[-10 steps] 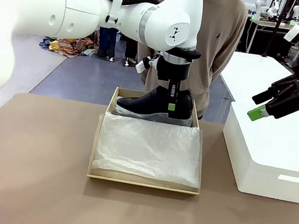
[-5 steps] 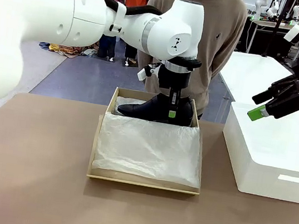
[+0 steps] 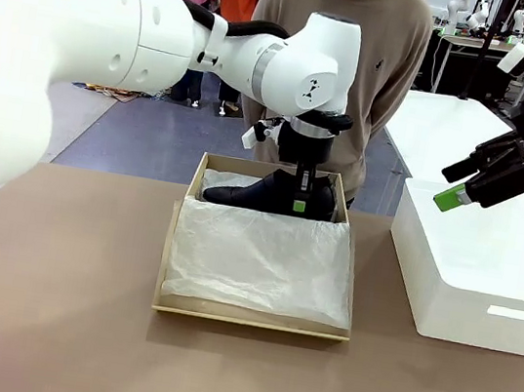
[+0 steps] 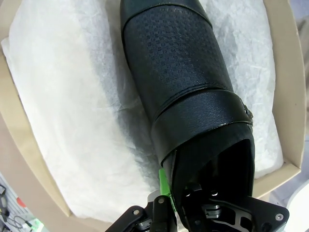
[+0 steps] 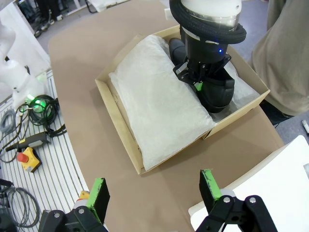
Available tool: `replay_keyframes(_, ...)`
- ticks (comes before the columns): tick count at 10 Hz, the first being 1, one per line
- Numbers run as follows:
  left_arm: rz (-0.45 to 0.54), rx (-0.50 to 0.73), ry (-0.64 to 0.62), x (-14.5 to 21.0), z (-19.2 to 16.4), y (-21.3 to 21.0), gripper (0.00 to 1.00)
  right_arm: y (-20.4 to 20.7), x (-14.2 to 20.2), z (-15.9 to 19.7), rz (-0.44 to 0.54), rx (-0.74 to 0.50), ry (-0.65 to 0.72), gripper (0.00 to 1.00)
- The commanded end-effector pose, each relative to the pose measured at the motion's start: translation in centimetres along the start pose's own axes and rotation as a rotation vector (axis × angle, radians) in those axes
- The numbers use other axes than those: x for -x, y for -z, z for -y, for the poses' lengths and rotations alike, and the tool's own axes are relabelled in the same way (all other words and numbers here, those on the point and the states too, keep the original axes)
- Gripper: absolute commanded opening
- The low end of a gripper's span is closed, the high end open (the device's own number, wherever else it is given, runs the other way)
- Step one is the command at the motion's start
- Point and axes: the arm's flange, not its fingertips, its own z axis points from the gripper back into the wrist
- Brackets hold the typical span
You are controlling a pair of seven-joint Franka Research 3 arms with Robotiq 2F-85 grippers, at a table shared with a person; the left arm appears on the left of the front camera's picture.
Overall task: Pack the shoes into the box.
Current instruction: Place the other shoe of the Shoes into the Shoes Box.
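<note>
One glossy black shoe (image 3: pixel 260 194) lies in the far end of the tan cardboard box (image 3: pixel 253 321), toe pointing left, on white tissue paper (image 3: pixel 257 259). My left gripper (image 3: pixel 299 200) is shut on the shoe's heel collar. In the left wrist view the shoe (image 4: pixel 183 77) runs away from my left gripper (image 4: pixel 176 193), one green pad (image 4: pixel 164 183) outside the collar, over tissue and the box rim (image 4: pixel 286 96). My right gripper (image 3: pixel 459 186) hangs open above the white box. From the right wrist view, the right gripper (image 5: pixel 154 189) looks down on the box (image 5: pixel 118 126) and shoe (image 5: pixel 218 94).
A larger white box (image 3: pixel 477 277) stands on the table at the right. A person (image 3: pixel 368 84) stands just behind the cardboard box at the far edge. Bare brown tabletop (image 3: pixel 49 302) spreads to the left and front.
My left gripper has lowered the shoe from a raised position into the far end of the box. The right arm has not moved.
</note>
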Motion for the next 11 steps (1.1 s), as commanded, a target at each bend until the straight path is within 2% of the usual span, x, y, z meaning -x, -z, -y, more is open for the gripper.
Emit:
replay_keyframes(1,0.047,0.022,-0.073,0.7,0.5,-0.7,0.0,0.1,-0.2,0.0,0.026,-0.017,-0.009,1.0)
replay_keyframes(6,0.015,0.004,-0.049,0.7,0.6,-0.5,0.0,0.1,-0.2,0.0,0.026,-0.017,-0.009,1.0)
replay_keyframes(7,0.01,0.0,-0.046,0.7,0.7,-0.5,0.08,0.1,-0.2,0.0,0.026,-0.017,-0.009,1.0)
replay_keyframes(11,0.002,0.016,-0.048,0.3,0.7,-2.1,0.86,0.1,-0.2,0.0,0.026,-0.017,-0.009,1.0)
